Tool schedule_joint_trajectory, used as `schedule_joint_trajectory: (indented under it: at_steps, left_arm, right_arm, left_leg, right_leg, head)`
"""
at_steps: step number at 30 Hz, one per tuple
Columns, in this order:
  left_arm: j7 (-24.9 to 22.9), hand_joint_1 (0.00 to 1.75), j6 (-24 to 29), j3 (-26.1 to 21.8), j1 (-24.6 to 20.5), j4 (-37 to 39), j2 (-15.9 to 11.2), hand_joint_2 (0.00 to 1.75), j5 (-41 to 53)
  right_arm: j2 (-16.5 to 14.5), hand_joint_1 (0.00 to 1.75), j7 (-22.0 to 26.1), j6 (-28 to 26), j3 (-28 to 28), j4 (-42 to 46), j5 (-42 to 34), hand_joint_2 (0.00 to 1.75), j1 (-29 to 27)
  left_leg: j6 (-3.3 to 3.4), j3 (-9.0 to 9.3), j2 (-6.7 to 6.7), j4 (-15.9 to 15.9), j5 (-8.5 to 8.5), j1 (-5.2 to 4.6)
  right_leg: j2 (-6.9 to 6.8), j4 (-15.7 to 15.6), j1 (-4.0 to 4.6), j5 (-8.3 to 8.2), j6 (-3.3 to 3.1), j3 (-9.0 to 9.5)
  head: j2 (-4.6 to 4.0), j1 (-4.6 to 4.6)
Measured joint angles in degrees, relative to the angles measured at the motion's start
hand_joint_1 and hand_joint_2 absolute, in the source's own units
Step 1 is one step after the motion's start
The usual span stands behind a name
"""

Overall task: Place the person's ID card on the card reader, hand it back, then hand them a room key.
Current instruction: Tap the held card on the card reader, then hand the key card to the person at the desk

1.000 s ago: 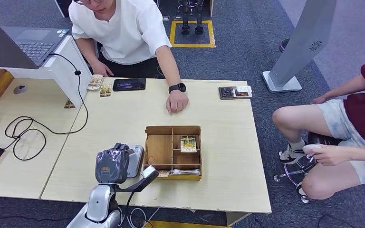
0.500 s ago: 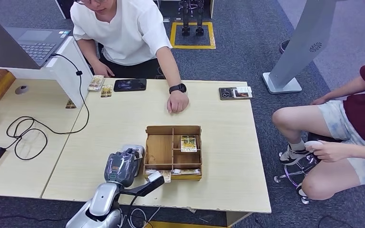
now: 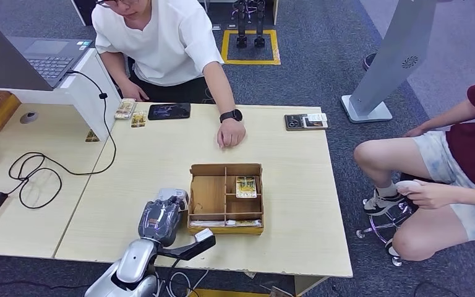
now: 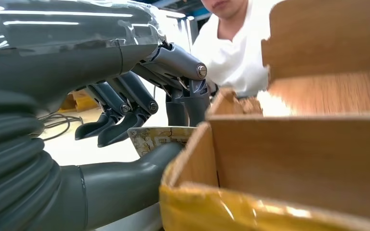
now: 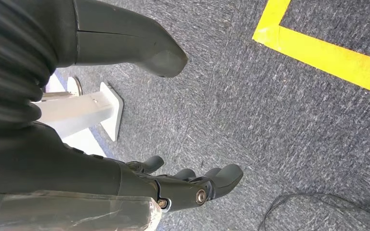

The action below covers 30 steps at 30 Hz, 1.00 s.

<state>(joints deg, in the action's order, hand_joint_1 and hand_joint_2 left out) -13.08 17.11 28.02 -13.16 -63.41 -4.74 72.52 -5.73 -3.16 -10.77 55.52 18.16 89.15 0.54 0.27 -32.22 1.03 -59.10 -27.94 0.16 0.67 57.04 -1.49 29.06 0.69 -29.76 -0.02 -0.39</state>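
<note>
My left hand (image 3: 159, 218) hovers low over the grey card reader (image 3: 174, 195), just left of the wooden divided box (image 3: 225, 168). In the left wrist view a patterned card (image 4: 160, 136) sits pinched between the thumb and the dark fingers (image 4: 189, 103) of that hand (image 4: 139, 110), right beside the box wall (image 4: 289, 159). A room key card (image 3: 245, 187) lies in a right compartment of the box, and more cards (image 3: 226, 223) lie in its front slot. The person's fist (image 3: 231, 133) rests on the table beyond the box. My right hand (image 5: 173, 185) hangs over the carpet, holding nothing.
A black phone (image 3: 169, 111) and small cards (image 3: 124, 107) lie at the far table edge. A laptop (image 3: 43, 59) stands on a white stand at the left, with a looped cable (image 3: 34, 176) below it. A second person (image 3: 445, 167) sits to the right of the table.
My left hand has come down and a little to the right, from above the table to low over the card reader next to the box. The person's fist has stayed put.
</note>
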Motion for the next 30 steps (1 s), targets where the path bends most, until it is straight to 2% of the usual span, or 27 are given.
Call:
schedule_joint_trajectory:
  at_steps: [5,11,15,18,22,30]
  left_arm:
    - [-0.6,1.75,4.0,0.0,1.1,-1.1,0.0,1.75,0.5]
    - [0.6,1.75,11.8,-0.3,2.8,-3.1,0.6,1.75,-0.9]
    - [2.2,1.75,17.5,-1.1,3.9,-5.1,1.3,1.75,-1.5]
    - [5.4,1.75,20.6,-1.9,4.1,-7.4,2.0,1.75,-2.6]
    - [10.1,1.75,21.3,-2.5,3.3,-11.9,3.4,1.75,-3.8]
    - [11.0,1.75,21.3,-2.7,2.4,-14.0,4.2,1.75,-4.2]
  right_arm:
    - [-0.3,0.00,0.0,0.0,0.0,0.6,0.0,1.75,-0.1]
    - [-0.6,0.00,0.0,0.0,0.0,0.8,-0.1,1.75,-0.3]
    - [-0.7,0.00,0.0,-0.1,0.0,0.8,-0.1,1.75,-0.4]
    - [-0.7,0.00,0.1,-0.3,0.0,0.7,-0.1,1.75,-0.5]
    - [-0.7,0.00,0.3,-0.6,-0.2,0.4,-0.1,1.75,-0.5]
    - [-0.7,0.00,0.4,-0.8,-0.5,0.1,-0.1,1.75,-0.5]
  left_leg:
    - [0.00,-0.01,0.00,0.0,0.00,0.00]
    - [0.00,-0.06,0.00,0.0,-0.01,0.00]
    - [0.00,-0.12,0.00,0.0,0.00,0.00]
    - [0.00,-0.17,0.02,0.0,0.01,0.00]
    - [0.00,-0.21,0.03,0.0,0.02,0.00]
    - [0.00,-0.21,0.00,0.0,0.02,-0.01]
  right_leg:
    - [0.00,0.0,0.00,0.00,0.00,-0.02]
    - [0.00,0.0,0.00,0.00,0.00,-0.07]
    - [0.00,0.0,0.00,0.00,0.00,-0.14]
    - [-0.01,0.0,0.00,0.00,0.00,-0.19]
    - [-0.01,0.0,0.00,0.00,0.00,-0.21]
    - [0.00,0.0,0.00,-0.01,0.00,-0.22]
  head:
    - [0.00,0.02]
    - [0.00,0.02]
    - [0.00,0.02]
    - [0.00,0.02]
    - [0.00,0.01]
    - [0.00,-0.01]
